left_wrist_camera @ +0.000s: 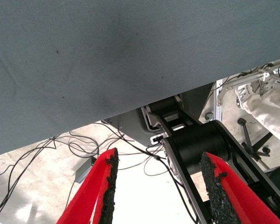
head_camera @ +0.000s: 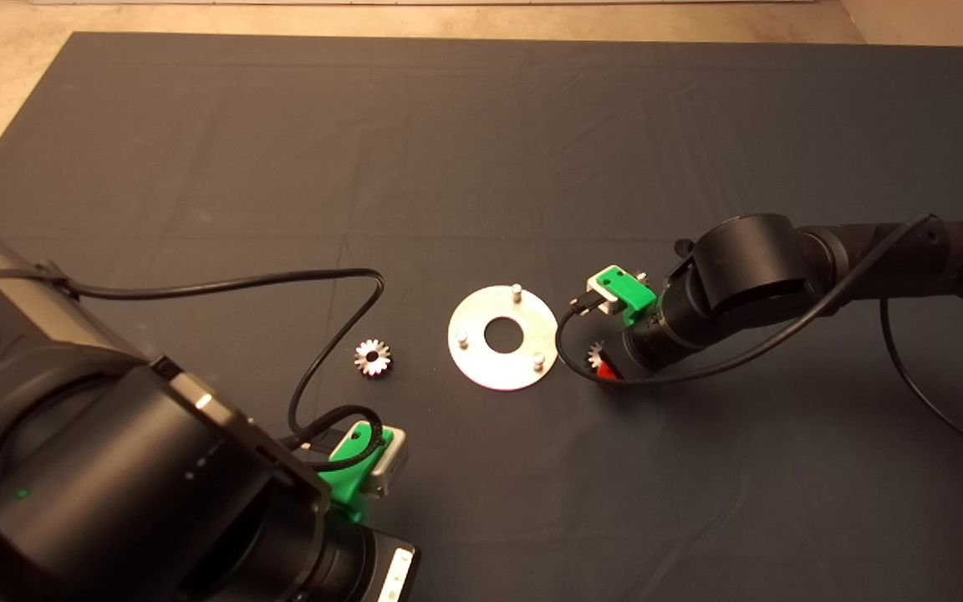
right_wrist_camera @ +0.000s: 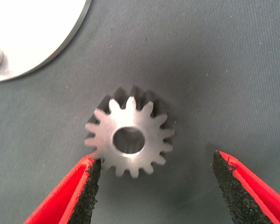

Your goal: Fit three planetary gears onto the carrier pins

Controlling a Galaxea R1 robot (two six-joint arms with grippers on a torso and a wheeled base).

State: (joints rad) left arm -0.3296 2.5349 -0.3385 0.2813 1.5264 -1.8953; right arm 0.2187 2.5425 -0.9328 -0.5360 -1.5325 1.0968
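Between right jaws: gear [right_wrist_camera: 129,139] flat on mat [head_camera: 481,150], just right of disc [head_camera: 502,337]; right gripper [right_wrist_camera: 154,186] open, one pad touching teeth, not gripping.
Handling: likely stiff, slick, light; pinch across teeth.
Disc: three pins [head_camera: 517,292], all bare.
Second gear [head_camera: 373,357]: left of disc.
Left gripper [left_wrist_camera: 159,184]: parked lower left, open, empty.

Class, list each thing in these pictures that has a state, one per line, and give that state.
Disc: flat on the mat, all three pins bare.
Gear left of the disc: flat on the mat, untouched.
Gear right of the disc: flat on the mat, not gripped.
Right tool: open, low over that gear.
Left tool: open, empty, parked at the mat's edge.
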